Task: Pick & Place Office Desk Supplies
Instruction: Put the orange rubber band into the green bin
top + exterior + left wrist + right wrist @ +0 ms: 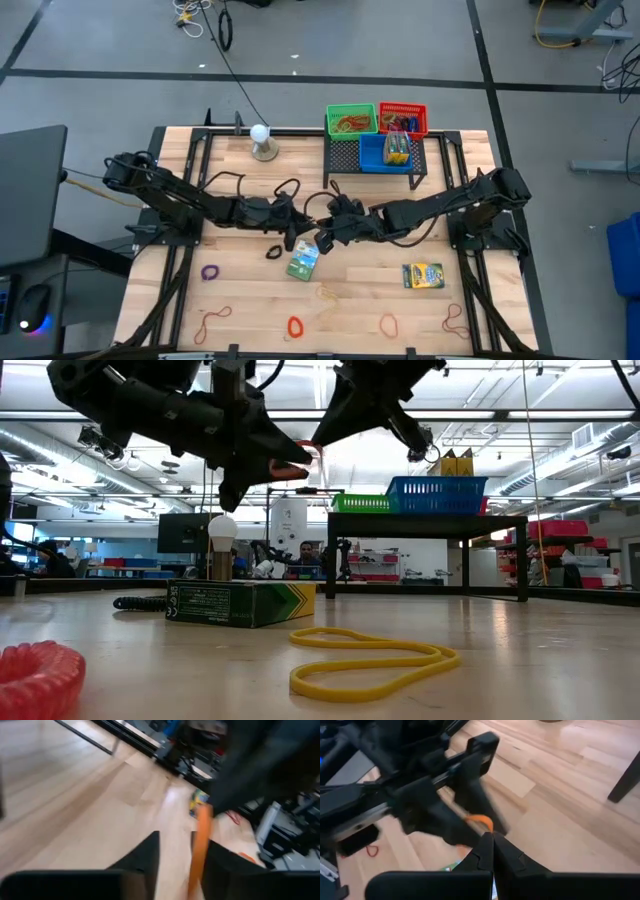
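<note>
Both grippers meet above the table's middle. An orange rubber band (pixel 200 845) runs between them, clear of the wood. My right gripper (pixel 492 837) is shut on it. My left gripper (pixel 176 865) is open, and the band passes through its gap. Below them a green crayon box (pixel 303 262) lies flat. A yellow crayon box (pixel 422 275) lies flat toward the right. A black loop (pixel 273 252) and a purple loop (pixel 209 271) rest on the wood. My left gripper touches the orange band with the inner face of one finger (pixel 220 865); the band (pixel 199 870) runs along that finger. Bare table shows between the band and the other finger. Whether the band is hooked round the finger I cannot tell. My right gripper pinches the orange band (pixel 481 821) at the free ends of its two shut fingers, slanting down from the table's right. The band is lifted clear of the table. The left gripper's dark body hides the rest of it.
A black mesh rack (pixel 345 160) at the far edge carries green (pixel 351 121), red (pixel 403 118) and blue (pixel 385 152) bins. A white ball on a stand (pixel 262 140) is far left of it. Rubber bands (pixel 387 323), a yellow band (pixel 370 660) and an orange loop (pixel 295 326) lie near the front.
</note>
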`<act>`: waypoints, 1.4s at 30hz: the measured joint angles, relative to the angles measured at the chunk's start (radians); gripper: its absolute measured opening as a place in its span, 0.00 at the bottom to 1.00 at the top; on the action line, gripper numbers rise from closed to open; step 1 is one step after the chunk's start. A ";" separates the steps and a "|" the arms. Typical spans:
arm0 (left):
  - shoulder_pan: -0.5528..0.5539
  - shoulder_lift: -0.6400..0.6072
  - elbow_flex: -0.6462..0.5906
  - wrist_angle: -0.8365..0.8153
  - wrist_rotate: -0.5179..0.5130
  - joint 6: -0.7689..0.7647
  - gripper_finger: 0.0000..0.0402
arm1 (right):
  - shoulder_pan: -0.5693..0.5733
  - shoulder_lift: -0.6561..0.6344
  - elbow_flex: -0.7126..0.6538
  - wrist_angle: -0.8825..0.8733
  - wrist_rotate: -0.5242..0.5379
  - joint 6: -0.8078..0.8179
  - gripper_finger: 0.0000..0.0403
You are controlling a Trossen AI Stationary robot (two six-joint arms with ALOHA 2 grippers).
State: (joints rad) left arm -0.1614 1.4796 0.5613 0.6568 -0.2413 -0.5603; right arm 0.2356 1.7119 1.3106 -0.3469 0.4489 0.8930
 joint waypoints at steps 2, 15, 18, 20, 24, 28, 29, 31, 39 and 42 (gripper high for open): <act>-0.004 -0.001 0.000 0.000 0.015 0.001 0.19 | -0.007 0.000 0.000 -0.001 -0.009 -0.014 0.00; 0.025 -0.095 -0.002 -0.110 -0.011 -0.071 0.01 | -0.011 -0.028 -0.001 -0.073 0.052 0.027 0.18; 0.057 -0.115 -0.002 -0.132 -0.014 -0.092 0.01 | -0.011 -0.051 -0.001 -0.119 0.072 0.028 0.23; 0.087 -0.127 -0.001 -0.131 -0.013 -0.110 0.01 | -0.011 -0.073 -0.001 -0.129 0.089 0.006 0.25; 0.167 -0.134 0.031 -0.135 0.038 -0.147 0.01 | -0.008 -0.153 -0.001 -0.217 0.137 -0.060 0.22; 0.251 -0.131 0.141 -0.209 0.116 -0.132 0.01 | -0.008 -0.247 -0.011 -0.289 0.178 -0.170 0.09; 0.271 -0.130 0.180 -0.263 0.128 -0.104 0.01 | -0.007 -0.273 -0.020 -0.303 0.179 -0.205 0.05; 0.322 -0.129 0.261 -0.371 0.154 -0.041 0.01 | -0.003 -0.328 -0.047 -0.329 0.186 -0.250 0.02; 0.542 -0.057 0.519 -0.543 0.189 0.034 0.01 | -0.004 -0.591 -0.229 -0.344 0.202 -0.281 0.01; 0.600 0.035 0.619 -0.570 0.236 0.039 0.01 | -0.004 -0.680 -0.293 -0.332 0.221 -0.281 0.03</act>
State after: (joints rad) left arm 0.4384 1.5144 1.1804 0.0871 -0.0058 -0.5212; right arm 0.2314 1.0323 1.0180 -0.6788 0.6702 0.6125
